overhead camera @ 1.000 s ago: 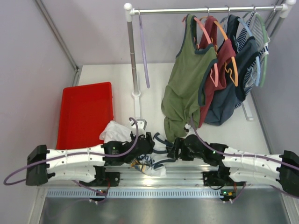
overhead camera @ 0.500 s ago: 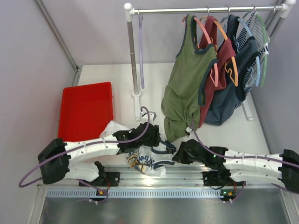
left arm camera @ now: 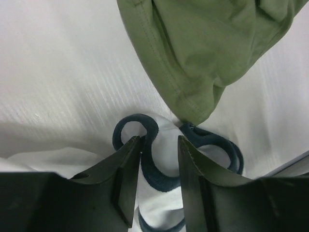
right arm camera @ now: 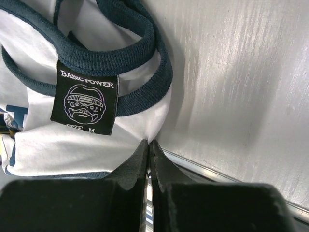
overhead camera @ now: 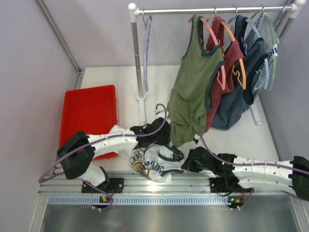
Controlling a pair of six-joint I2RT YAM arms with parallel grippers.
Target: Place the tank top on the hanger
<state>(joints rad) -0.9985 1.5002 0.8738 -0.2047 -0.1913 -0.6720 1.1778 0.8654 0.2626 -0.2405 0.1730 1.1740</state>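
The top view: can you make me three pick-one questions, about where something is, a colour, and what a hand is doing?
1. Where is the white tank top? A hanging on the rail; B lying on the table; C on the floor.
2. What colour is the tray? A blue; B red; C yellow.
3. How is the right hand? A wide open; B holding a hanger; C shut.
Answers: B, it lies crumpled near the front edge; B, the tray is bright red; C, it is closed tight.

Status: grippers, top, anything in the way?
Left gripper open over tank top strap. Right gripper shut at its edge. Hanger on rail. Green top hanging close.
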